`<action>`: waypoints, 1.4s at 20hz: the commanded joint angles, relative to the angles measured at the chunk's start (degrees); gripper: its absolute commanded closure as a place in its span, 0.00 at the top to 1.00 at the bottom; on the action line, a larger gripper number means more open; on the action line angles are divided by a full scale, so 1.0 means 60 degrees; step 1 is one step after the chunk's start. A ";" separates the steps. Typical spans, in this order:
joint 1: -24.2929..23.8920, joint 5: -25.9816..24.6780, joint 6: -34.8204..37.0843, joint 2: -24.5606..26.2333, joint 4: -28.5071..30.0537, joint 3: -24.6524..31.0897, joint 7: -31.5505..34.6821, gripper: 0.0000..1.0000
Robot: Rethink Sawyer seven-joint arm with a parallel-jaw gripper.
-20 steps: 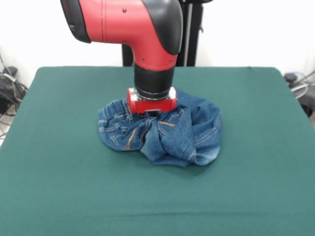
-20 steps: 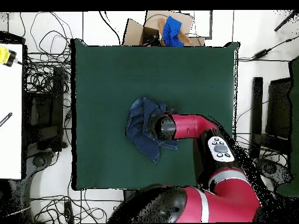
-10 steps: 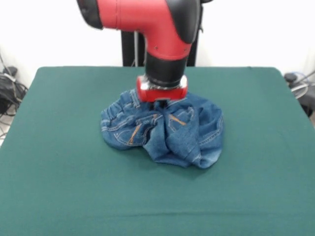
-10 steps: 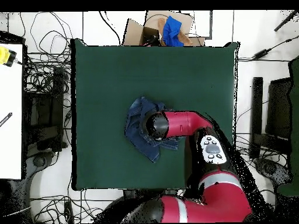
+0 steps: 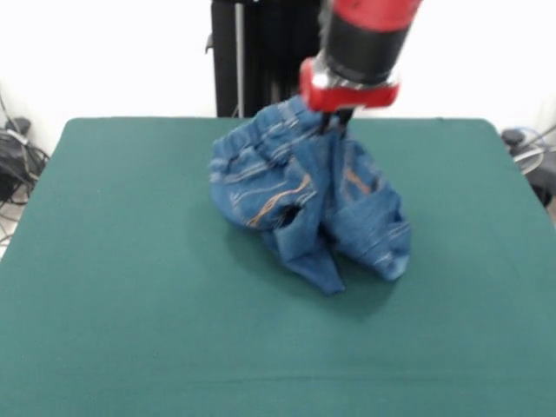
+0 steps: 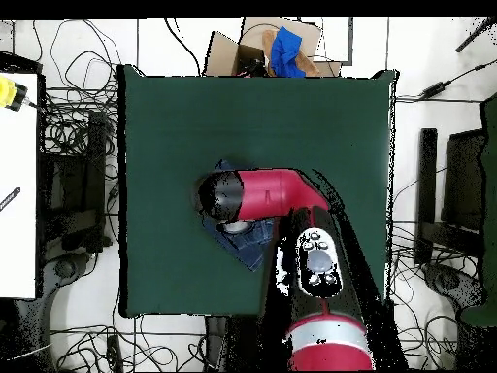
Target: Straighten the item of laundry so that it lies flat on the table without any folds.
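Under pincer (image 5: 337, 122), jeans (image 5: 304, 195) hanging upright.

One camera stands across the table (image 5: 104, 330) from the robot, a little above the cloth, and looks along it towards the white wall. It is quite near: the table's near edge and both near corners fall outside the picture, and the arm (image 5: 360, 43) is cut by the top edge. The other camera hangs high over the table (image 6: 175, 117) and looks straight down, far enough to take in all four corners and the floor with cables (image 6: 73, 136) around. Both views share the green top, the arm (image 6: 262, 192) and the jeans (image 5: 304, 204).
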 commanded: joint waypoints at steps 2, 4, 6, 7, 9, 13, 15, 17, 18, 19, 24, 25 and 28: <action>0.0800 0.0995 0.1442 -0.1218 0.0723 -0.0164 0.2168 0.00; 0.0914 0.1096 0.1427 -0.1408 0.0938 -0.0275 0.2173 0.00; 0.0977 0.1151 0.1259 -0.1429 0.1099 -0.0346 0.2179 0.00; 0.0992 0.1175 0.1149 -0.1483 0.1229 -0.0385 0.2150 0.00; 0.1027 0.1224 0.1095 -0.1488 0.1308 -0.0421 0.2117 0.00; 0.1198 0.1302 0.1520 -0.1656 0.1190 -0.0514 0.2180 0.00; 0.1398 0.1379 0.2067 -0.1887 0.1040 -0.0592 0.2334 0.00; 0.1705 0.1587 0.3171 -0.2282 0.0732 -0.0669 0.2653 0.00; 0.1928 0.1635 0.3860 -0.2480 0.0460 -0.0735 0.2927 0.00; 0.2152 0.1684 0.4549 -0.2679 0.0189 -0.0800 0.3200 0.00; 0.2813 0.1969 0.7454 -0.2754 -0.1472 -0.0836 0.4394 0.00; 0.2872 0.2032 0.7894 -0.2706 -0.1762 -0.0813 0.4558 0.00; 0.3053 0.2118 0.8950 -0.2566 -0.2590 -0.0712 0.5009 0.00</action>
